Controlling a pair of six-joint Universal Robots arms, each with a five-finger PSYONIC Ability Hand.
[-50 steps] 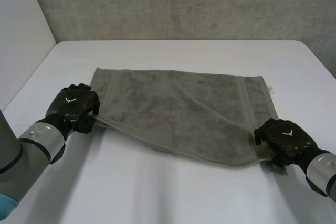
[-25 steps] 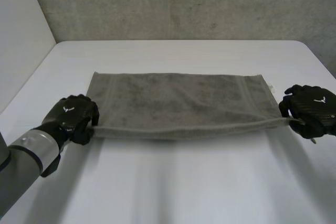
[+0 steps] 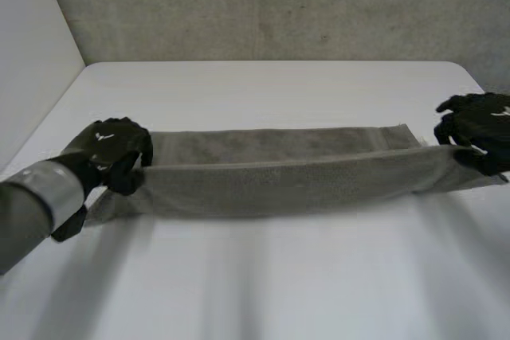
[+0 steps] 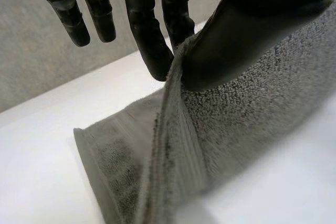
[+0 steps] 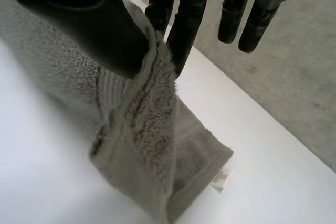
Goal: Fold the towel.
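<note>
The towel (image 3: 279, 185) is a grey terry thing, lying lengthways across the middle of the white table (image 3: 263, 292). Its far part is flat on the top, and its near long edge is raised and taut between the two hands. It looks soft and light, limp rather than stiff (it hangs in loose folds below each pinch). So I'd say the two corners of that edge are the places to hold, pulled apart enough to stop the middle drooping. A small white label (image 5: 222, 178) sits at the far corner on the right hand's side. The left hand (image 3: 111, 153) pinches its corner between thumb and straight fingers (image 4: 152, 40), with the other fingers hanging free. The right hand (image 3: 478, 129) grips likewise, thumb pressed on the hem. Both hover low over the table, well apart.
</note>
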